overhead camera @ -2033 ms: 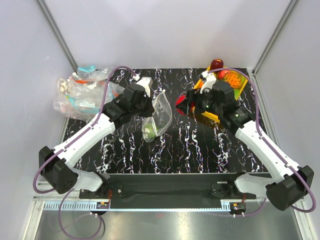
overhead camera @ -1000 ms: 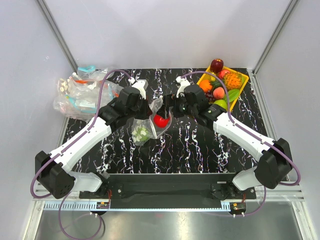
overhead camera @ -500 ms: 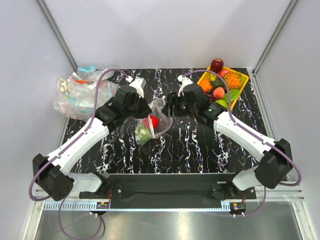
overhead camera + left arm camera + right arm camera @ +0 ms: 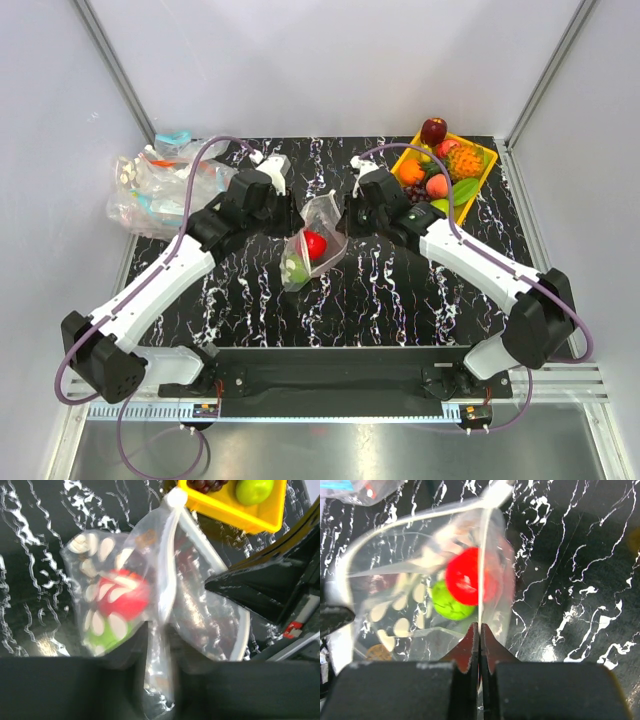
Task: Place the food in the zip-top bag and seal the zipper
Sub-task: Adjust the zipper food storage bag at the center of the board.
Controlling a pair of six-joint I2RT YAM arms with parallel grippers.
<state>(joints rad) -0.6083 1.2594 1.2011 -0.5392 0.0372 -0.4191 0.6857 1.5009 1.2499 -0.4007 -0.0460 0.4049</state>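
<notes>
Left tool (image 4: 160, 680) is opening and right tool (image 4: 479, 636) is clenched on an edge of the clear zip-top bag (image 4: 330, 220).
The bag is between them at mid-desk (image 4: 400, 290). A red round fruit (image 4: 315, 243) and a bumpy green fruit (image 4: 296, 268) lie inside, side by side.

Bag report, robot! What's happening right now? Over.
Left pincer opening, right pincer shut on bag. Red fruit and green fruit inside, mouth open, not sealed. More fruit in yellow tray. Over.
</notes>
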